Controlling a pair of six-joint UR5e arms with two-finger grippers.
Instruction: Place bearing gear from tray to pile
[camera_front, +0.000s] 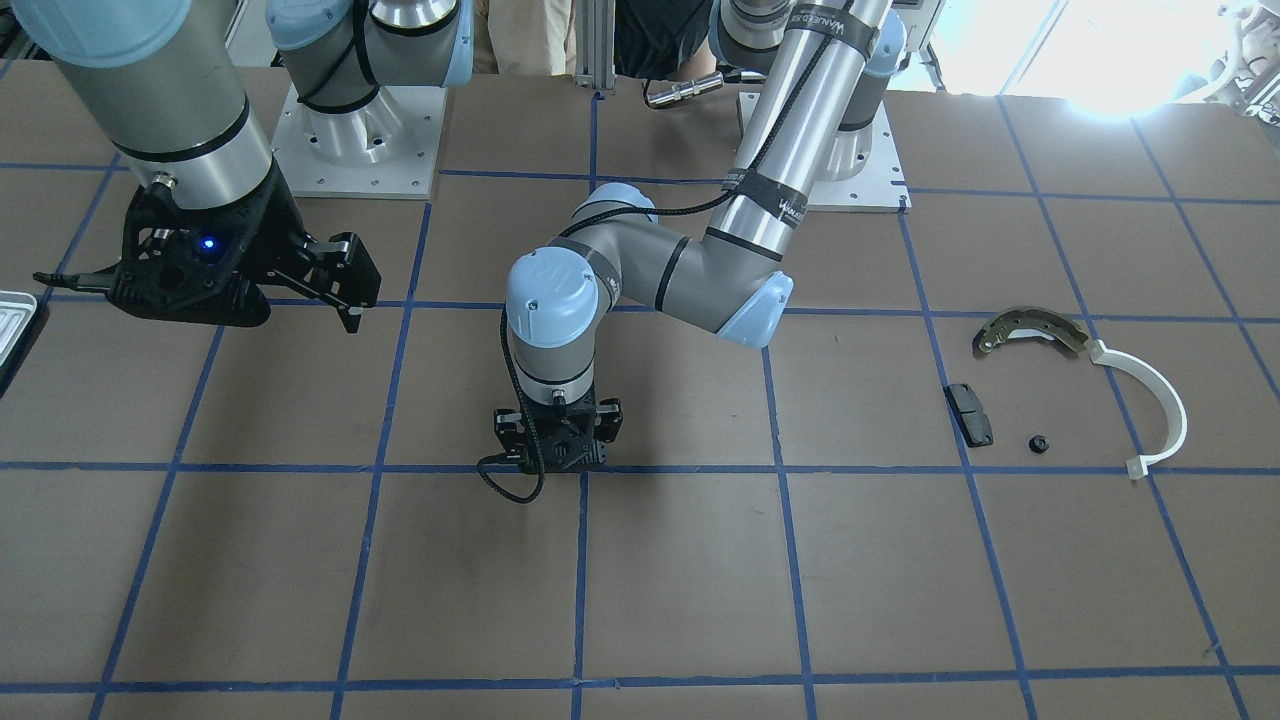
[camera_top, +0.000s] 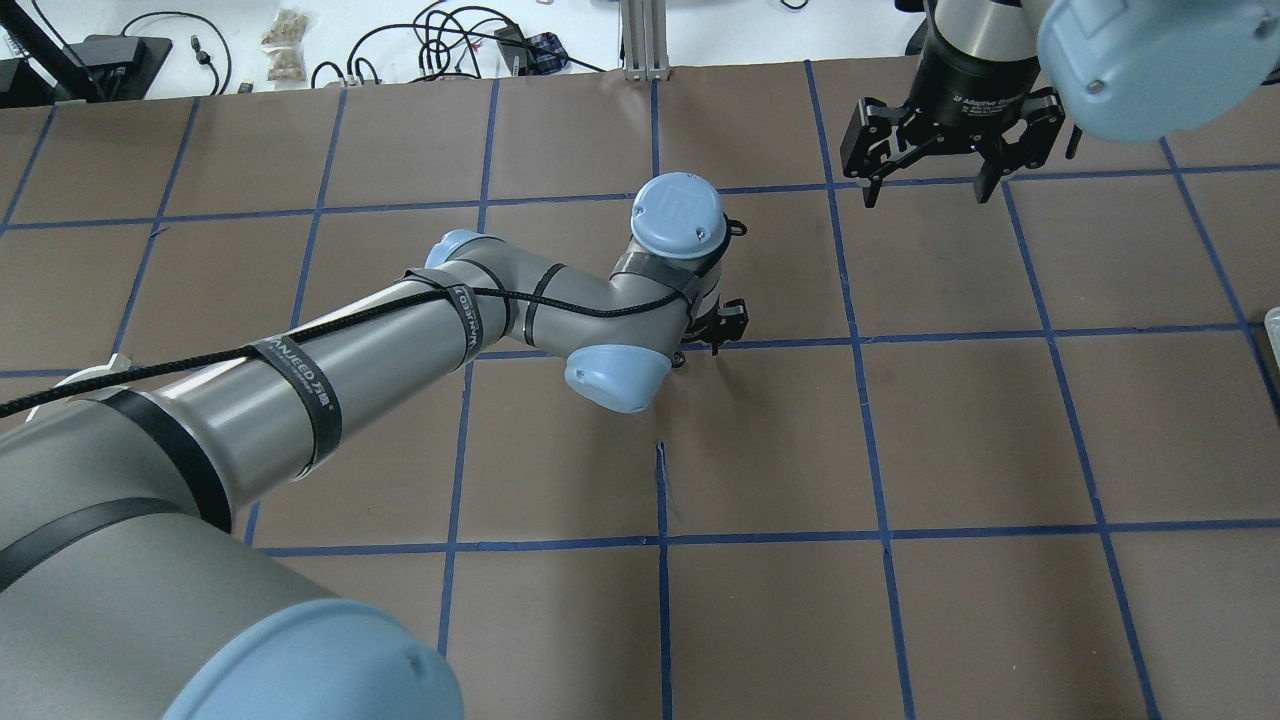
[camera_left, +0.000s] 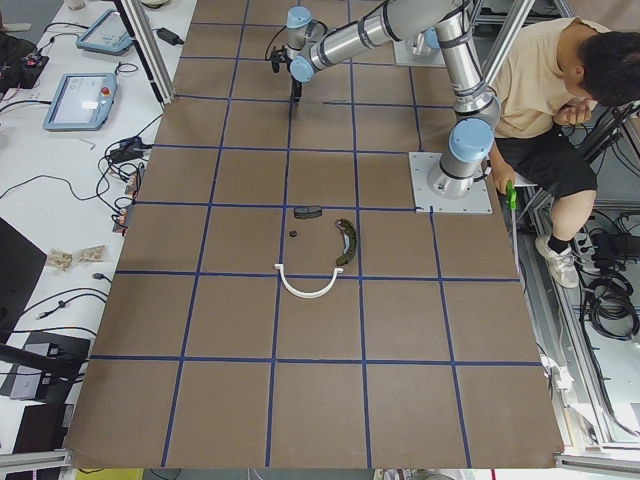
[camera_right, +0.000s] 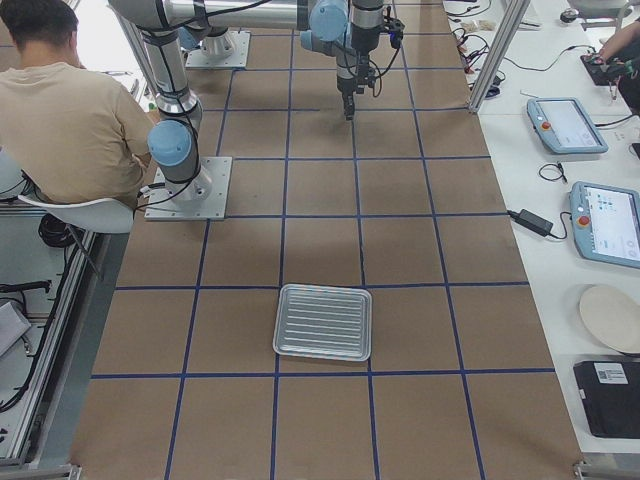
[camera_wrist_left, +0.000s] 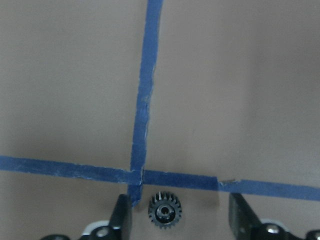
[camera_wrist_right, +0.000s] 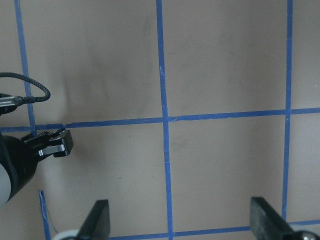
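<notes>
Seen from across the surface (camera_front: 700, 600), a corner of the tray (camera_front: 14, 318) peeks in at the far left edge. Next comes the right claw (camera_front: 350, 290), hanging up in the air. In the middle, the left claw (camera_front: 557, 445) points straight down at a line of blue tape (camera_front: 700, 467). Far over on the other side lies the pile (camera_front: 1005, 330): a black pad (camera_front: 970, 413), a small black part (camera_front: 1037, 443), an olive brake shoe (camera_front: 1045, 330) and a white arc (camera_front: 1150, 400) just beside the shoe.

That view hides what is under the left claw. Only the left wrist camera shows the bearing gear (camera_wrist_left: 165, 211), small, black and toothed, lying flat on the surface just under the spot where two tape lines cross. Only the side view from the robot's right shows the whole tray (camera_right: 323, 322), well apart from both claws. The right wrist camera shows the right claw's fingers (camera_wrist_right: 97, 222) spread wide.

The gear sits between the left claw's two fingers (camera_wrist_left: 121, 220). It is closer to the finger on the picture's left and touches neither one, so this claw is spread apart too. The gear is in the middle of the surface, between the tray and the pile and well apart from both.
</notes>
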